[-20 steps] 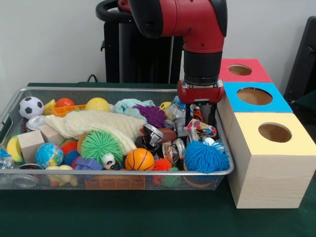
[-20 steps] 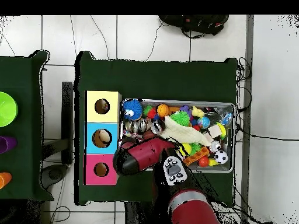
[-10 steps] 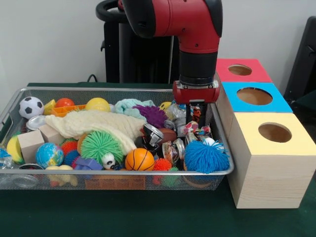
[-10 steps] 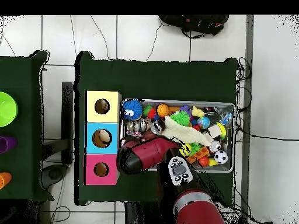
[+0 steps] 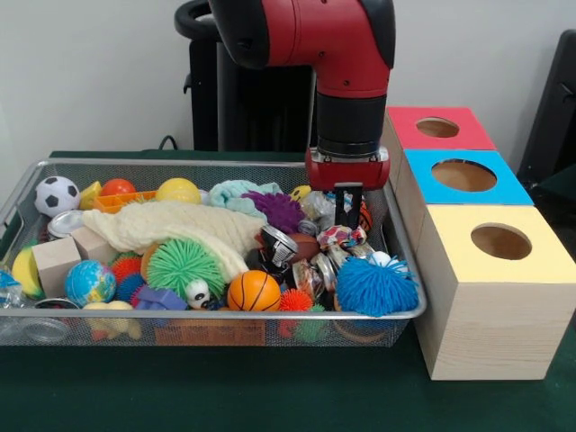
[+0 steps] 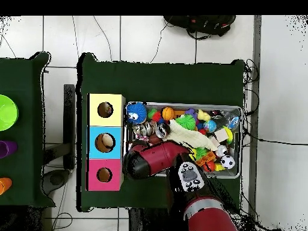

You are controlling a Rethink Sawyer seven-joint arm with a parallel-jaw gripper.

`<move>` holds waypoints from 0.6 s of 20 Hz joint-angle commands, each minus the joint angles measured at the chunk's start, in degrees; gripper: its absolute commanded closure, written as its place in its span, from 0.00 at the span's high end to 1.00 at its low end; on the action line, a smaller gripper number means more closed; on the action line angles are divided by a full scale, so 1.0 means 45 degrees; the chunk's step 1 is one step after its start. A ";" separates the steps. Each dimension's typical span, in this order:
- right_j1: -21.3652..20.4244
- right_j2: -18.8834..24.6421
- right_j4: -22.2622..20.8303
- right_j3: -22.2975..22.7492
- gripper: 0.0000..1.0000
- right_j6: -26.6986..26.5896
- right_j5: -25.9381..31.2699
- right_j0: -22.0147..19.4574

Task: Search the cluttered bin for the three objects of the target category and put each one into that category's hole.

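The green bench [image 5: 270, 396] holds a wire bin [image 5: 216, 164] full of toys, and right beside it stand three wooden boxes with holes in their tops. The yellow box [image 5: 490, 297] is nearest, the blue box [image 5: 463, 175] is in the middle, and the red box [image 5: 438, 128] is farthest. From above, something pale sits inside the blue hole [image 6: 105, 142], so one thing may already be in; something small and colourful shows in the yellow hole too, and the red hole looks empty. I cannot tell which kind of toy is wanted, so any left must be somewhere in the bin. The big red arm [image 5: 346, 54] hangs over the bin's end near the boxes. Its gripper [image 5: 347, 209] points down among small shiny and colourful things. It is closed, but I cannot tell if it holds anything
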 commanded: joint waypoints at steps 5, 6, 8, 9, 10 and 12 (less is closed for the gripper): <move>-0.1303 0.1429 0.1225 -0.0338 0.00 0.0480 0.1112 -0.0755; -0.1769 0.1611 0.1455 -0.0158 0.00 0.0275 0.1650 -0.0880; -0.2698 0.1914 0.2066 0.0052 0.00 -0.0248 0.2981 -0.1064; -0.3011 0.2057 0.2315 0.0079 0.00 -0.0461 0.3489 -0.1153; -0.3192 0.2187 0.2509 0.0128 0.00 -0.0569 0.3802 -0.1241; -0.3433 0.2415 0.2819 0.0151 0.00 -0.0739 0.4284 -0.1407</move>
